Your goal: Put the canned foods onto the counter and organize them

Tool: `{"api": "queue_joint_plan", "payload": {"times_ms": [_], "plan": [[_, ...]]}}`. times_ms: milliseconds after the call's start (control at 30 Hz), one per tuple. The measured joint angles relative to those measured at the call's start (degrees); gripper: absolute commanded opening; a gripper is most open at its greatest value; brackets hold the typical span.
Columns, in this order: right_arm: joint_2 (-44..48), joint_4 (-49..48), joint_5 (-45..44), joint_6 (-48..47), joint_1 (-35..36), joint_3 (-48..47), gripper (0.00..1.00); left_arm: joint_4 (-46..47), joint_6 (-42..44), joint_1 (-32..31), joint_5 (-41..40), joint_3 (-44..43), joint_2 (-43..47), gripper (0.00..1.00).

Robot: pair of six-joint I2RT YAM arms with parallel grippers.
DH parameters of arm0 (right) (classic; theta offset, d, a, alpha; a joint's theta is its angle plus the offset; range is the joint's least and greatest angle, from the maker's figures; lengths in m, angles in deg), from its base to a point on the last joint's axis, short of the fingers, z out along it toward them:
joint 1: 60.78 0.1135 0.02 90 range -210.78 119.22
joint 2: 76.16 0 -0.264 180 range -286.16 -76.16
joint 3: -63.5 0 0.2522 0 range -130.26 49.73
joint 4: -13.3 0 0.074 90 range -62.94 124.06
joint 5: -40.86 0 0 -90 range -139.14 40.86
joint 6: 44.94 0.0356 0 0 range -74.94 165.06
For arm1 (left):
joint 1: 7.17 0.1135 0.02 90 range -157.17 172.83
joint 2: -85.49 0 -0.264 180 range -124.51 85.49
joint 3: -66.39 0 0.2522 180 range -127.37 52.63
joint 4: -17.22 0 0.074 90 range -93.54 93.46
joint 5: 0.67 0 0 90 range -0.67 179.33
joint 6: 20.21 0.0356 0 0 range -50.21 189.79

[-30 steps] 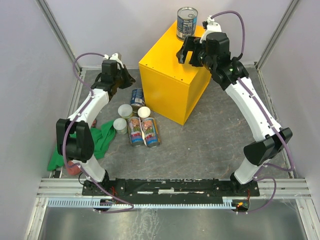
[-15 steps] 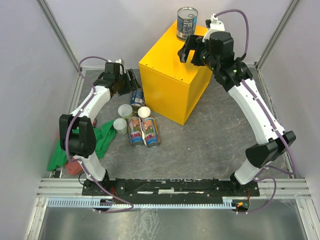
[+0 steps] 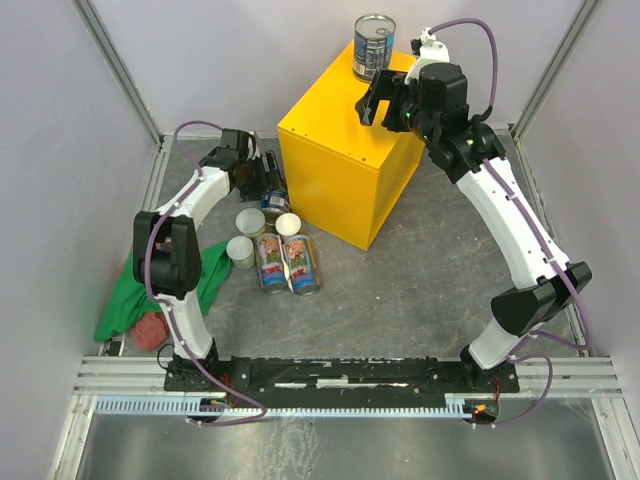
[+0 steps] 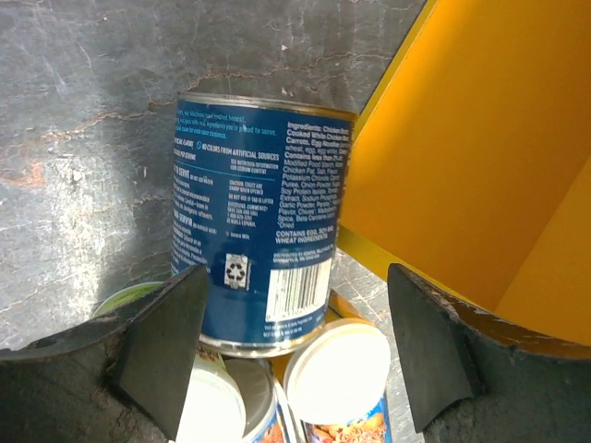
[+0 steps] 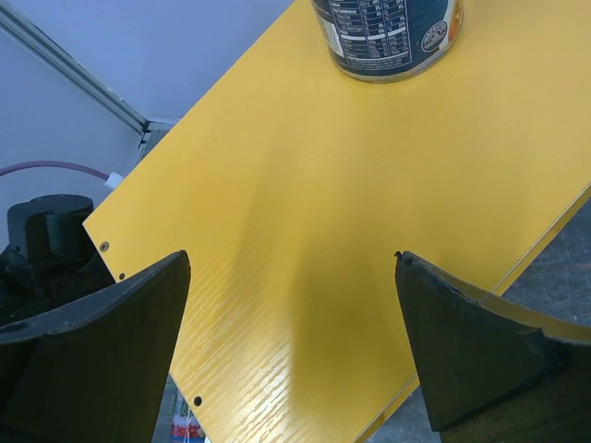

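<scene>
The counter (image 3: 345, 160) is a tall yellow box, and one wide blue-labelled can (image 3: 374, 46) stands on its far corner. My right gripper (image 3: 385, 103) hovers open over the counter top (image 5: 351, 231), short of that can (image 5: 388, 37), with nothing between its fingers (image 5: 120, 360). A second blue can (image 3: 275, 197) lies on its side on the floor against the counter's left face. My left gripper (image 3: 262, 178) is open just in front of this can (image 4: 263, 221), which sits nearer the left finger (image 4: 166, 341). Small pale-lidded cans (image 3: 250, 222) (image 3: 288, 224) (image 3: 240, 250) and two slim cans (image 3: 270, 262) (image 3: 301, 263) lying down cluster beside it.
A green cloth (image 3: 150, 300) and a small red object (image 3: 150, 328) lie by the left arm's base. The yellow counter wall (image 4: 480, 166) is close on the left gripper's right side. Metal frame posts and pale walls enclose the grey stone floor (image 3: 420, 280).
My left gripper has gone from shut to open and swung right, toward the blue can on the floor. The right arm has shifted only slightly above the counter.
</scene>
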Motion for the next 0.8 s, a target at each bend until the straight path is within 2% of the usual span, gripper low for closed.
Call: {"api": "queue_joint_plan", "payload": {"times_ms": [400,467,500,800], "plan": [[-0.15,-0.02,0.0,-0.68,-0.02,0.0,1.0,-0.83,-0.02,0.24,0.37,-4.11,-5.27,0.88],[-0.35,-0.02,0.0,-0.83,0.0,0.0,1.0,-0.66,0.0,0.35,0.37,-4.68,-6.14,0.96],[-0.52,-0.02,0.0,-0.92,-0.02,0.0,1.0,-0.61,0.04,0.46,0.39,-4.98,-6.64,0.97],[-1.84,-0.02,-0.02,-1.11,-0.02,0.0,1.0,-0.5,1.38,0.9,2.78,-6.4,-11.26,0.99]]}}
